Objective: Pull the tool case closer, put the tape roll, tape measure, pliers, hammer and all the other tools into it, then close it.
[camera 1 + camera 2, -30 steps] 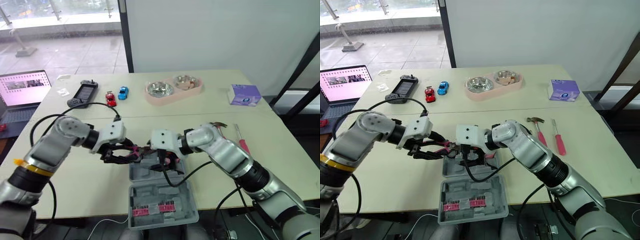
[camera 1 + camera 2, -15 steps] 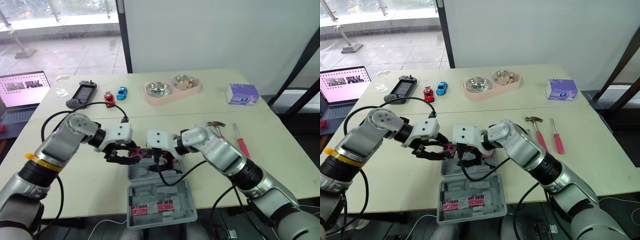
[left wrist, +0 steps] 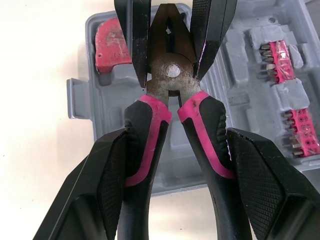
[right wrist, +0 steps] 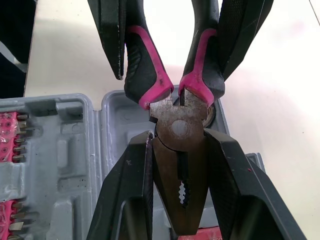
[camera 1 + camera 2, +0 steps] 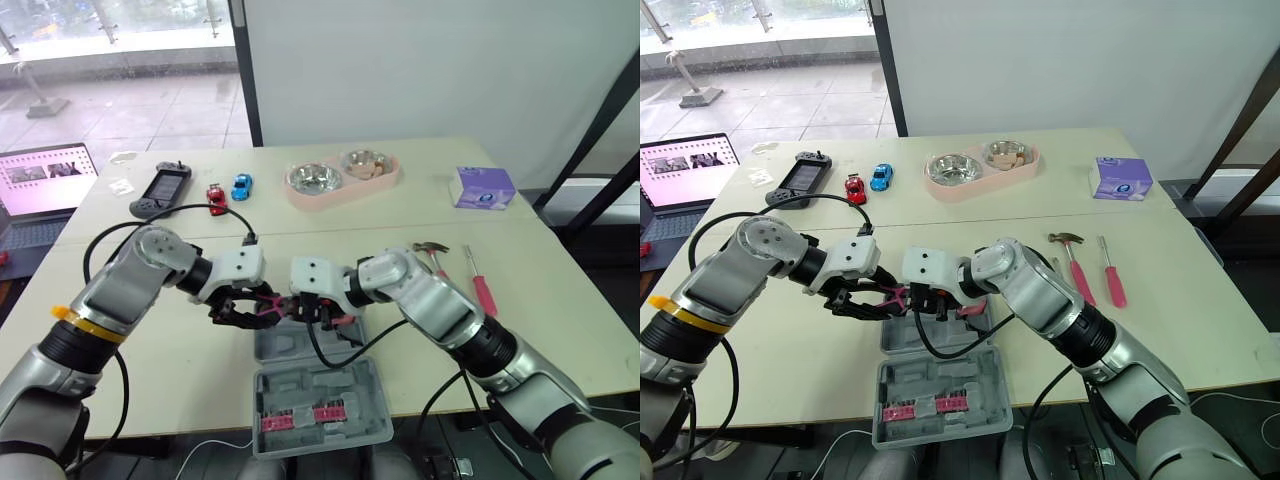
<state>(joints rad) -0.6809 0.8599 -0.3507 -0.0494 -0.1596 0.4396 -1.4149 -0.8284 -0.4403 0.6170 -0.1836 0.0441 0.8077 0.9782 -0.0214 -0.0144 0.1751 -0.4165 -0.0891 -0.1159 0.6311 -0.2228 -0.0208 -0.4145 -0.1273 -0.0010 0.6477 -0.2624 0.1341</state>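
The pliers (image 3: 170,75), with a metal head and pink-and-black handles, hang level just above the open grey tool case (image 5: 310,400). My left gripper (image 3: 178,136) is shut on the two handles. From the opposite side my right gripper (image 4: 177,136) is shut on the metal head, its fingers (image 4: 131,190) pressing both flanks. In the head views the two grippers meet over the case's far half, left gripper (image 5: 240,305) and right gripper (image 5: 315,308). A red tool (image 3: 110,47) lies in a case pocket. The hammer (image 5: 432,252) and a red-handled screwdriver (image 5: 480,285) lie on the table to the right.
Pink bit sets (image 5: 300,417) sit in the case's near half, which overhangs the table's front edge. Far side of the table: a pink double bowl (image 5: 345,178), purple box (image 5: 483,187), two toy cars (image 5: 230,190), a game controller (image 5: 162,187). A laptop (image 5: 40,180) stands far left.
My right gripper's fingers, open around the pliers' head before, have shut on it. The left gripper kept its hold on the handles. The head camera shifted slightly.
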